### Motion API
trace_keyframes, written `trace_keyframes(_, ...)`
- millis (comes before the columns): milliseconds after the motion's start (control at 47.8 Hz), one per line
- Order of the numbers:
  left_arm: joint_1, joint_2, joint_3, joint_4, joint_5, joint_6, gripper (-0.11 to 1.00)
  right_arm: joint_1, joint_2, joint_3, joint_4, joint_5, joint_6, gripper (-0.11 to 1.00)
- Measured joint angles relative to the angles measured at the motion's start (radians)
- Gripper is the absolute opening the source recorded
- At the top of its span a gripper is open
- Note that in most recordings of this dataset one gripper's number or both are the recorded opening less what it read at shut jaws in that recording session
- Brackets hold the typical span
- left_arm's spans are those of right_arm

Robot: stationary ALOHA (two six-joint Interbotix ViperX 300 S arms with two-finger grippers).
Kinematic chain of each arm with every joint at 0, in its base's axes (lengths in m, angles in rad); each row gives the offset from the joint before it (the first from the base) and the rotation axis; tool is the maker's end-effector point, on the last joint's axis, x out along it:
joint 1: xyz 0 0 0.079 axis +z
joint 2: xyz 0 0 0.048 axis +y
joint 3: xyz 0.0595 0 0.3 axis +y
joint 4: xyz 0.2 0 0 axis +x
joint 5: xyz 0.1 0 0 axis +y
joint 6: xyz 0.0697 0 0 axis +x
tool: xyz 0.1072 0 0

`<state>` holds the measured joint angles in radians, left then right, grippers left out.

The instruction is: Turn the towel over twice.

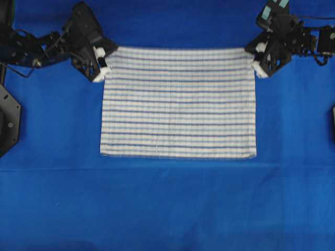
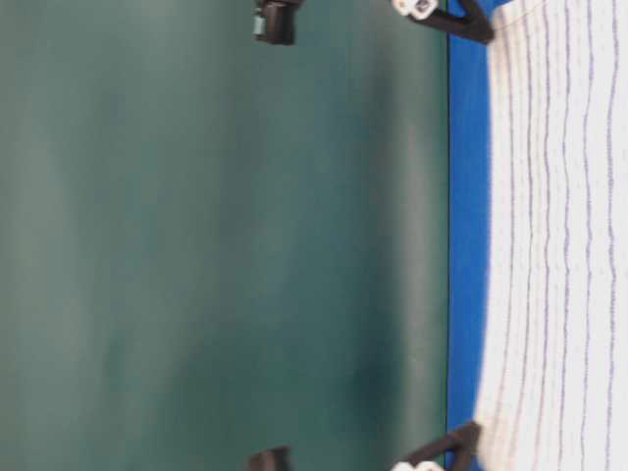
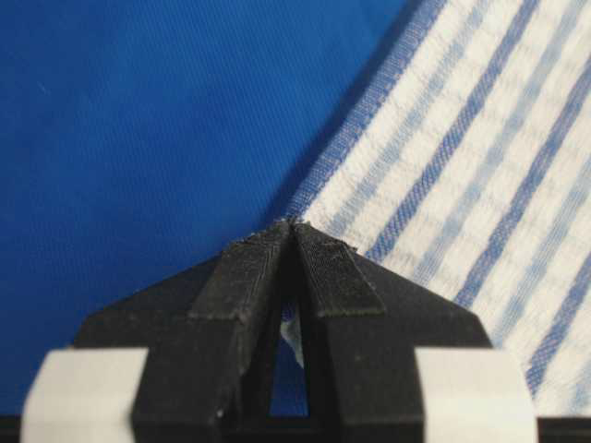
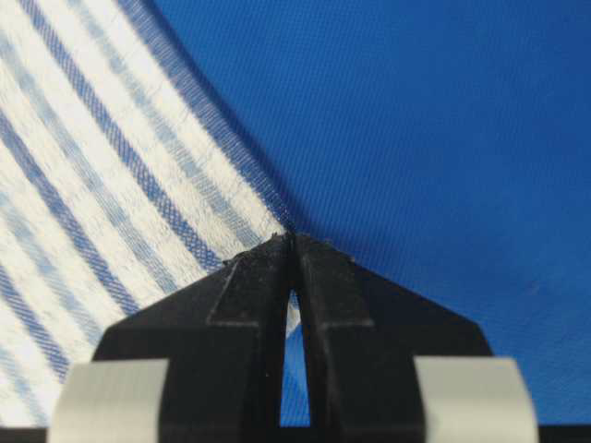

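Observation:
The towel, white with blue stripes, lies spread flat on the blue table covering. My left gripper is shut on the towel's far left corner. In the left wrist view the black fingertips meet at the corner of the towel, with a bit of cloth showing between them. My right gripper is shut on the far right corner. The right wrist view shows its fingertips pinched together on the towel corner. The table-level view has the towel lying flat with a gripper finger at each far corner.
Black arm hardware stands at the table's left edge, and another dark piece at the right edge. Bare blue covering stretches in front of the towel's near hem. A green wall rises behind the table.

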<state>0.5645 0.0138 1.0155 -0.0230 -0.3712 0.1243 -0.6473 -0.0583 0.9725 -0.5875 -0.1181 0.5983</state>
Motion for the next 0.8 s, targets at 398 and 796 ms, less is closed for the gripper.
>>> trace_keyframes(398,0.04,-0.33,-0.054,0.0,0.169,0.098,0.02,-0.025,-0.295,-0.061,-0.008,0.199,0.0,0.04)
trace_keyframes(796,0.029,-0.578,-0.109,-0.002,0.27,0.098,0.02,-0.002,-0.601,-0.081,-0.02,0.273,0.002,0.04)
